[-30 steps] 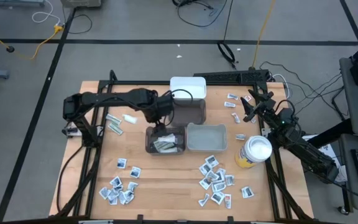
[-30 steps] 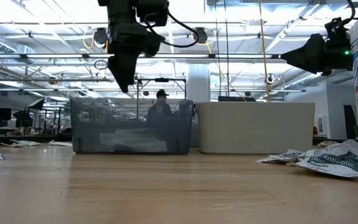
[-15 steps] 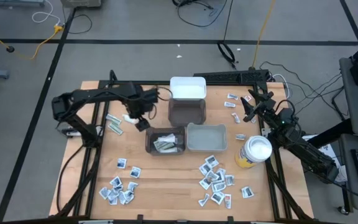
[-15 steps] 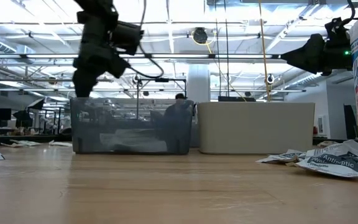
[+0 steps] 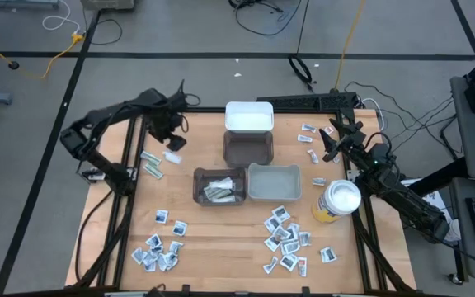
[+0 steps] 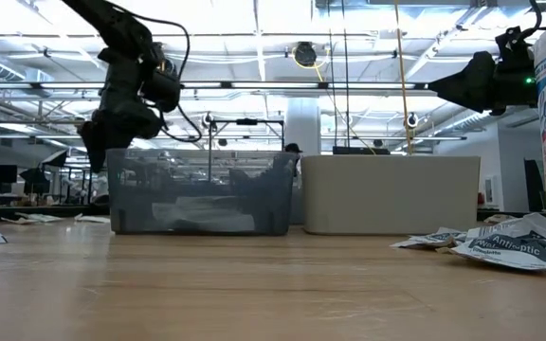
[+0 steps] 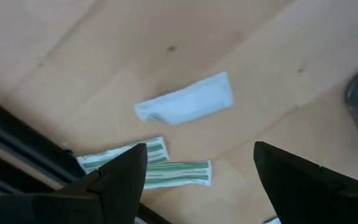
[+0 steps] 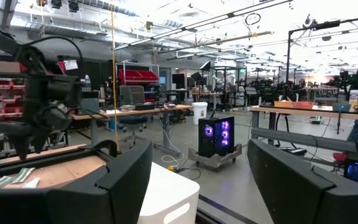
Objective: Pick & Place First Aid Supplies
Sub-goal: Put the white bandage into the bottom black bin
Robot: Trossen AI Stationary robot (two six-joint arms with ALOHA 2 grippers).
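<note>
Left claw (image 7: 197, 177) open above slantwise white packet (image 7: 185, 99)

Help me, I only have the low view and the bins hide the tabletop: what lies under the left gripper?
Observer: In the left wrist view, the left gripper hangs with open fingers above a pale flat packet lying on bare wood.
Operator: Anything else near it?
Observer: Green-striped strip wrappers lie beside that packet, not touching it.
Operator: Is the dark bin holding anything?
Observer: From above, the dark bin holds a few packets.
</note>
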